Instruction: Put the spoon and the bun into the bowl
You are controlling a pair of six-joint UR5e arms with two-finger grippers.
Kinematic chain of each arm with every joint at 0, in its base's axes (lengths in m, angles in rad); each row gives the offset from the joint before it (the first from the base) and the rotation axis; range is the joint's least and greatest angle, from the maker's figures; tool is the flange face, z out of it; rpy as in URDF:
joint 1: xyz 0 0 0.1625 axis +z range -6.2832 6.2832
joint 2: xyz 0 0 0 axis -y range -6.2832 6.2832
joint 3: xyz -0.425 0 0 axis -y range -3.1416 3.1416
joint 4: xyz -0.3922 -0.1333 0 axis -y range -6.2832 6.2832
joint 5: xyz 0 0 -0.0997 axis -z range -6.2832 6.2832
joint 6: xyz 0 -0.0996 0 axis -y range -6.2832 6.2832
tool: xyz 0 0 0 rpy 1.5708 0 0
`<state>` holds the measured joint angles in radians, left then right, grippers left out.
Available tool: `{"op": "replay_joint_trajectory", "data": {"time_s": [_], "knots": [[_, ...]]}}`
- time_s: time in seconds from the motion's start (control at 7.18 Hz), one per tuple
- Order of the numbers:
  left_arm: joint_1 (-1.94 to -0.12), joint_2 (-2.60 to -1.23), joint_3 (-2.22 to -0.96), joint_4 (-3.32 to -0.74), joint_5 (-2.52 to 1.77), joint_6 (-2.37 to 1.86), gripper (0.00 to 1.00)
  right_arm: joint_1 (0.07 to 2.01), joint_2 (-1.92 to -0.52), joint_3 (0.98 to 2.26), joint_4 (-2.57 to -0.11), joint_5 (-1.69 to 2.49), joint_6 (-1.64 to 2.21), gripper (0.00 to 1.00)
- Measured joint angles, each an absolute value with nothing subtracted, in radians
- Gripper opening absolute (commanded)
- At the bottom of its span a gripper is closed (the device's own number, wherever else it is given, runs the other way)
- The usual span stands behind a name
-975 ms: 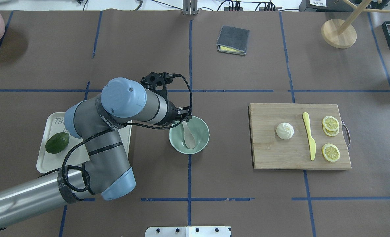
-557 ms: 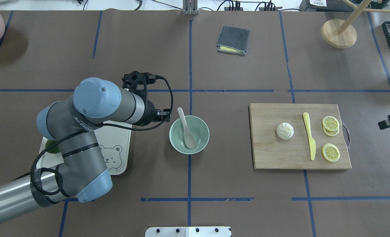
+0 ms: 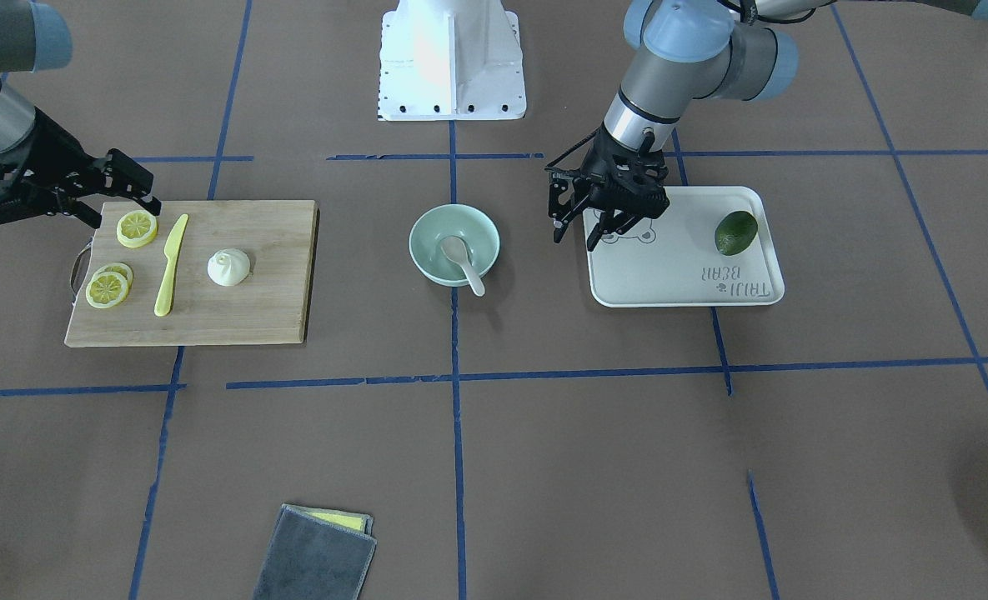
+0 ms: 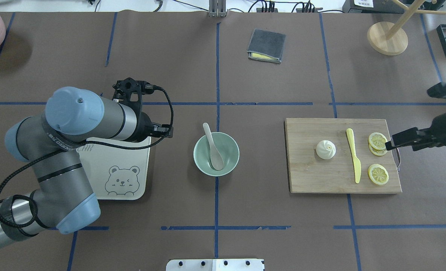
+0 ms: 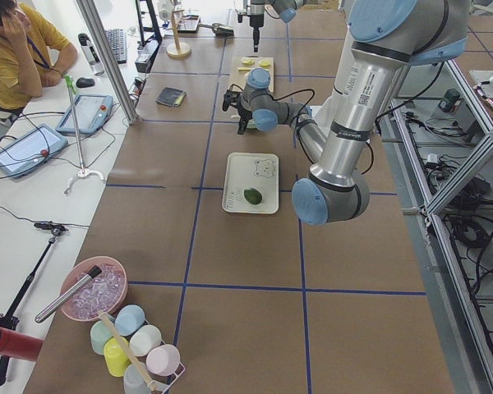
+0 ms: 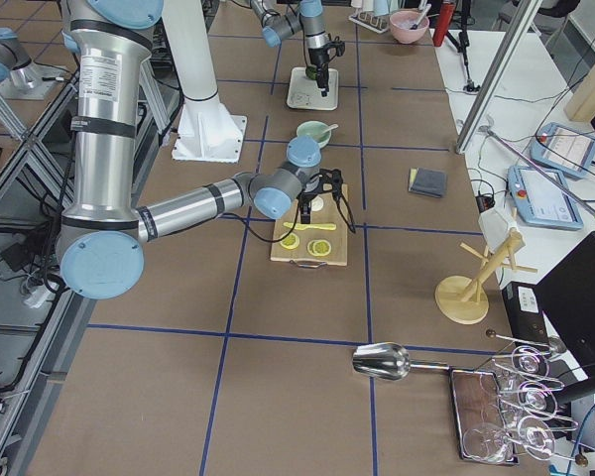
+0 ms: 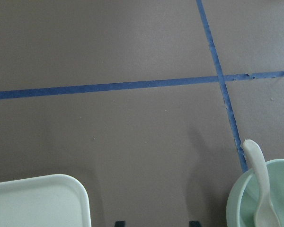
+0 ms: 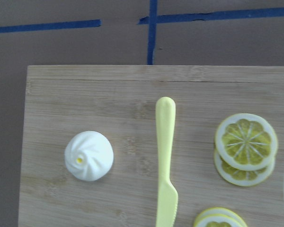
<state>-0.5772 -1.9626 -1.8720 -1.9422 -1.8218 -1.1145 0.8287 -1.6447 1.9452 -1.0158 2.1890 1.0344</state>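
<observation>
**Spoon in, bun next as the right arm arrives**

The spoon (image 4: 213,146) lies in the bowl (image 4: 233,162), handle over the rim. The bun (image 4: 326,149) sits on the cutting board (image 4: 320,177), well to the bowl's right. The left pincer (image 3: 574,242) hangs spread and empty left of the bowl. The right pincer (image 3: 123,215), apparently spread too, hovers beyond the bun. It should centre over the bun, clear of the knife (image 4: 353,156), and squeeze gently. A second ago the left pincer was at the bowl and the right was unseen.
</observation>
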Motion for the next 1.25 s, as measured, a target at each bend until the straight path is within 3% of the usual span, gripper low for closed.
{"op": "replay_joint_trajectory", "data": {"time_s": [0.7, 1.25], "knots": [[-0.578, -1.951, -1.876, -1.942, -1.821, -1.114, 0.61, 0.676, -1.511, 1.850, -1.013, 2.009, 1.135, 0.99], [-0.578, -1.945, -1.877, -1.941, -1.819, -1.116, 0.62, 0.627, -1.481, 1.812, -1.012, 1.919, 1.143, 0.79]]}}
